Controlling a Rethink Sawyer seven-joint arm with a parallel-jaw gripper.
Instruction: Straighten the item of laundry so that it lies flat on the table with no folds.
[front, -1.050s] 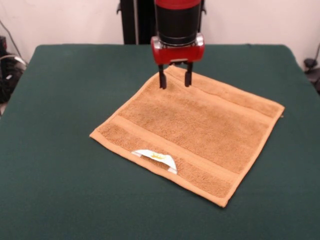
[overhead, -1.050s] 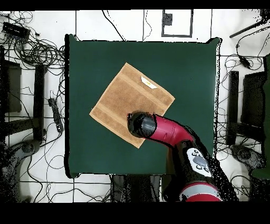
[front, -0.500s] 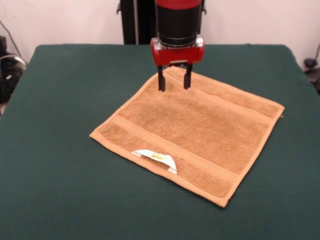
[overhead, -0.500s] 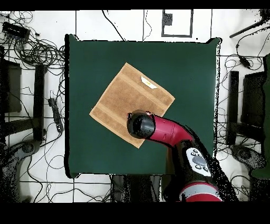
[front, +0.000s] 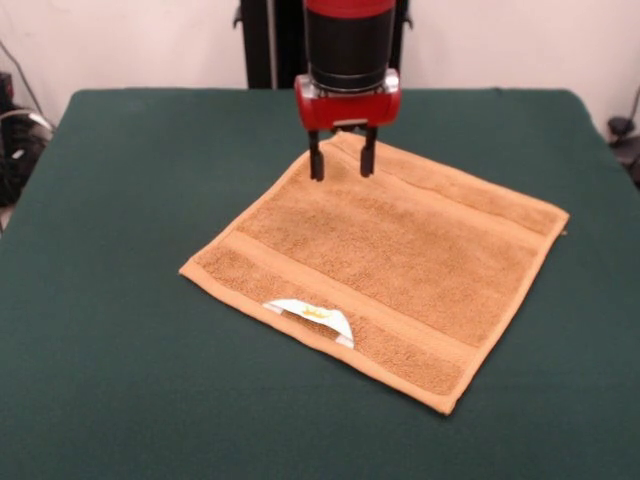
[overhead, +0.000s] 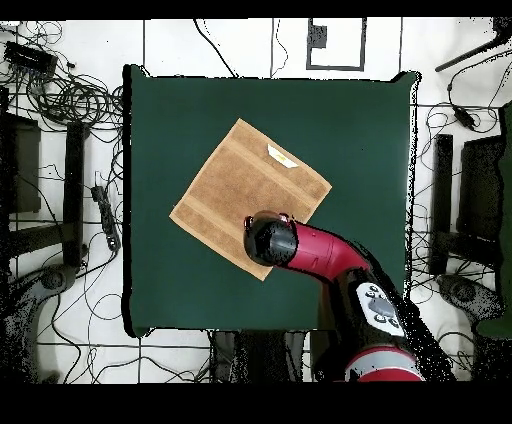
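Orange-tan towel (front: 385, 270) lies spread flat on green worktop (front: 120, 200), no folds visible. Claw (front: 341, 160), tips apart and empty, hovers above the corner just beneath it; flattening looks finished.

arm (overhead: 325, 255): glossy red shell with a black cylindrical wrist section, banded by a thin silver ring above a rounded red collar. gripper (front: 342, 160): 2 short, narrow black fingers (front: 316, 163) under the collar. overhead, the red link widens toward a grey panel (overhead: 379, 305) with dark round buttons, black housing beside it.
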